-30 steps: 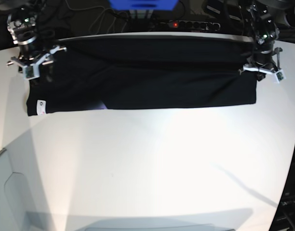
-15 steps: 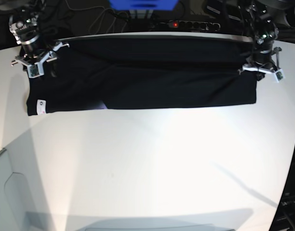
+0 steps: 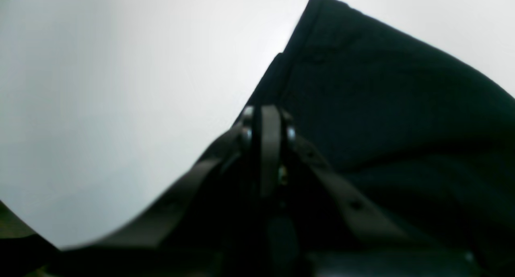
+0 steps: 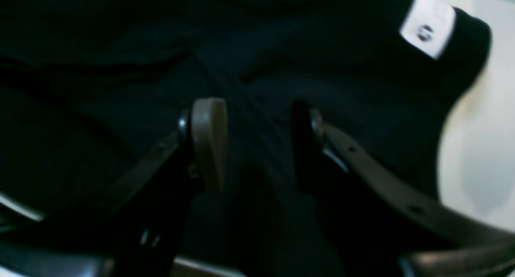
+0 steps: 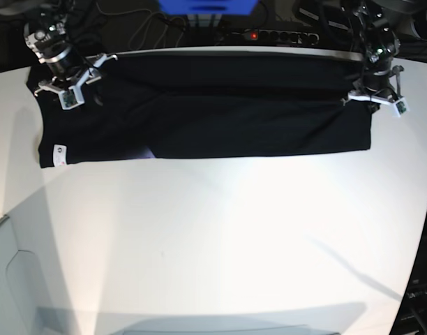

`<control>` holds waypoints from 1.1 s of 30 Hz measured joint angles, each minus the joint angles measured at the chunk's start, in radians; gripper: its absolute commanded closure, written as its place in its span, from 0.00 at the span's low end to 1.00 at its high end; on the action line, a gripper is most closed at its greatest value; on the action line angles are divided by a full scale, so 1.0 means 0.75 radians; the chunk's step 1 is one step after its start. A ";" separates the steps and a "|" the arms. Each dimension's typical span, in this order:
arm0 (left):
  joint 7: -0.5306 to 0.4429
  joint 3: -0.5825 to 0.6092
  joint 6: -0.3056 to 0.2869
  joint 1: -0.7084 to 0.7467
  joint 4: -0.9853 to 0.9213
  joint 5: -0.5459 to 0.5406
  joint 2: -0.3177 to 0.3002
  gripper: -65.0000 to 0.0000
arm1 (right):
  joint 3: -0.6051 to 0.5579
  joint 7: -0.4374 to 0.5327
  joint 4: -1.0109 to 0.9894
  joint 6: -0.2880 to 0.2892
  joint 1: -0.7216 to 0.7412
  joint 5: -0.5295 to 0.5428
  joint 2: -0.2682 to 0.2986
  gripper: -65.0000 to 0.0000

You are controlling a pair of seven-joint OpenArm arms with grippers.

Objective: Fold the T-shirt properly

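The black T-shirt (image 5: pixel 206 112) lies as a wide band along the far side of the white table (image 5: pixel 220 244), its small white label (image 5: pixel 58 153) at the near left corner. My left gripper (image 5: pixel 372 99) is at the shirt's right edge. In the left wrist view its fingers (image 3: pixel 268 124) are pressed together, empty above the edge of the T-shirt (image 3: pixel 382 88). My right gripper (image 5: pixel 71 89) hovers over the shirt's far left part. The right wrist view shows this gripper (image 4: pixel 257 124) open above black cloth, nothing between its fingers (image 4: pixel 207 140), with the label (image 4: pixel 427 29) beyond.
Behind the table's far edge are a power strip with a red light (image 5: pixel 269 35), cables and a blue object (image 5: pixel 206 5). The table's right edge curves inward toward the front. A pale panel (image 5: pixel 11 279) sits at the lower left.
My right gripper has moved back and toward the middle over the shirt's left part, staying open. The left gripper has stayed shut and shifted only slightly.
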 measured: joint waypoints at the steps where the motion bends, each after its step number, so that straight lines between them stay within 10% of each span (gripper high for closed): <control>1: 0.000 0.000 -0.001 0.000 0.000 0.000 0.000 1.00 | -0.012 0.008 -0.020 0.000 0.005 0.005 0.001 0.58; 17: 0.000 0.000 0.000 -0.001 0.000 0.000 0.000 1.00 | -0.028 -0.005 -0.188 0.000 0.112 -0.001 0.003 0.60; 25: -0.001 -0.001 0.000 -0.001 0.000 0.000 0.000 1.00 | -0.083 -0.003 -0.188 -0.001 0.114 0.000 0.050 0.99; 33: 0.000 -0.001 -0.001 0.000 0.000 0.000 0.000 1.00 | -0.087 -0.004 -0.184 0.000 0.115 -0.001 0.054 1.00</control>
